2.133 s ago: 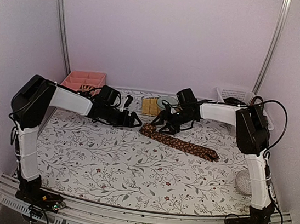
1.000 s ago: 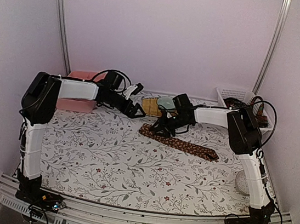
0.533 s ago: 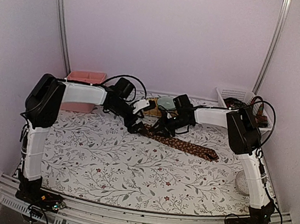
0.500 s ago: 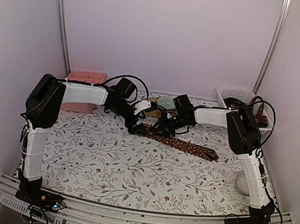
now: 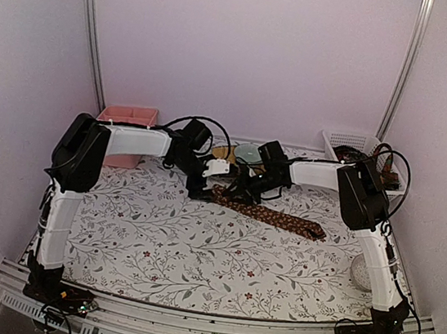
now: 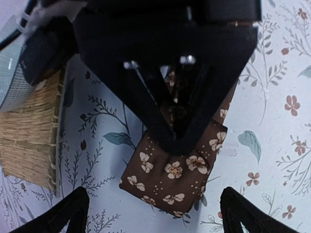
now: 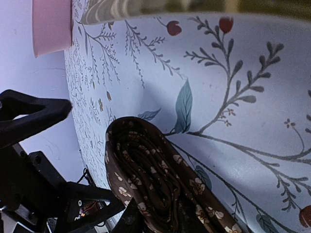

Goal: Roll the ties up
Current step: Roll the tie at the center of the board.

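One tie (image 5: 275,216), dark brown with small pale flowers, lies on the floral tablecloth, its tail running toward the right. Its left end is wound into a compact roll (image 6: 172,170). My right gripper (image 5: 237,191) is shut on that roll (image 7: 146,170), its black fingers (image 6: 187,121) pinching it from above. My left gripper (image 6: 155,213) hangs just left of the roll in the top view (image 5: 202,189). It is open wide, one fingertip (image 6: 73,211) on each side of the roll, neither touching it.
A yellowish woven mat (image 6: 29,141) and a pale bowl (image 5: 248,151) sit just behind the roll. A pink tray (image 5: 127,115) stands at the back left and a white basket (image 5: 350,141) at the back right. A clear round dish rests near the right arm.
My left arm has turned beside the tie's rolled end, still open. The right gripper has stayed on the roll and closed a lot.
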`<move>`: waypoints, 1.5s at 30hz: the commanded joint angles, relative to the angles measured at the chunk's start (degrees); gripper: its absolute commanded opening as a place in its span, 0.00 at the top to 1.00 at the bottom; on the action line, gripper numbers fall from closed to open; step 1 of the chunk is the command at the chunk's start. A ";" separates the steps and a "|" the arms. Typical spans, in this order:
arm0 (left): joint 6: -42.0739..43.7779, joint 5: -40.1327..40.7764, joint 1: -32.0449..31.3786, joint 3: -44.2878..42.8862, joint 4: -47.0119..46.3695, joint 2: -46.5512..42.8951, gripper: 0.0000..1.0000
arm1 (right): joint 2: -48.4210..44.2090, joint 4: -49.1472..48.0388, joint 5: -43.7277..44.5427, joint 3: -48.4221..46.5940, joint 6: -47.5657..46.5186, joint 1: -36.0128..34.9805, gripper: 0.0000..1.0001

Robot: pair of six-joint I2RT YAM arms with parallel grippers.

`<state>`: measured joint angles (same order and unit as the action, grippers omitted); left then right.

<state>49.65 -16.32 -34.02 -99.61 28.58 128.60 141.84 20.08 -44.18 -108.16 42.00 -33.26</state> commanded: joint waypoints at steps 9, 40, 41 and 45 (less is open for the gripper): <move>-0.98 6.43 -1.22 3.36 -4.91 2.48 0.22 | 5.93 1.09 -0.45 0.25 -0.60 -0.06 0.78; -9.22 6.23 -1.45 5.03 -3.33 2.88 0.57 | 6.03 1.30 -0.64 -0.12 -0.60 -0.14 0.68; -9.22 6.08 -1.46 5.12 -2.89 2.62 0.46 | 6.15 1.31 -0.55 -0.12 -0.56 -0.07 0.69; -11.56 2.30 -0.38 4.99 -0.17 1.22 0.21 | 6.87 1.19 -0.70 -0.36 -0.51 -0.06 0.76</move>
<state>40.01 -11.25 -34.94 -96.27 23.46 130.76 142.08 19.62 -45.67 -108.18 41.95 -33.23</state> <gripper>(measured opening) 0.738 0.263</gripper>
